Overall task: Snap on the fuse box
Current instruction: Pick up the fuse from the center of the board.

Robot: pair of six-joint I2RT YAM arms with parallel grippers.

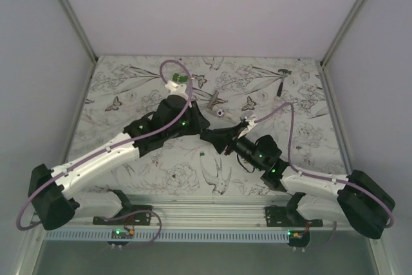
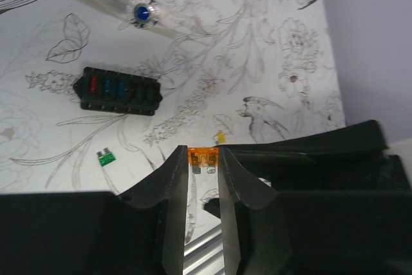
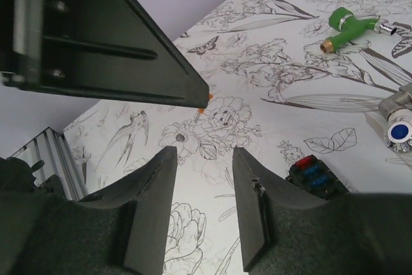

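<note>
Floral table (image 2: pixel 270 49), fuse box (image 2: pixel 119 90), green fuse (image 2: pixel 105 157), gripped orange fuse (image 2: pixel 203 156)

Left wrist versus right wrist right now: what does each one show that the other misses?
Only left wrist: a loose green fuse, and the left gripper shut on an orange fuse. Only right wrist: the green tap, and the right gripper, open and empty. Both: the fuse box and the blue-capped knob. The right wrist view catches just an orange speck at the left gripper's tip.
</note>
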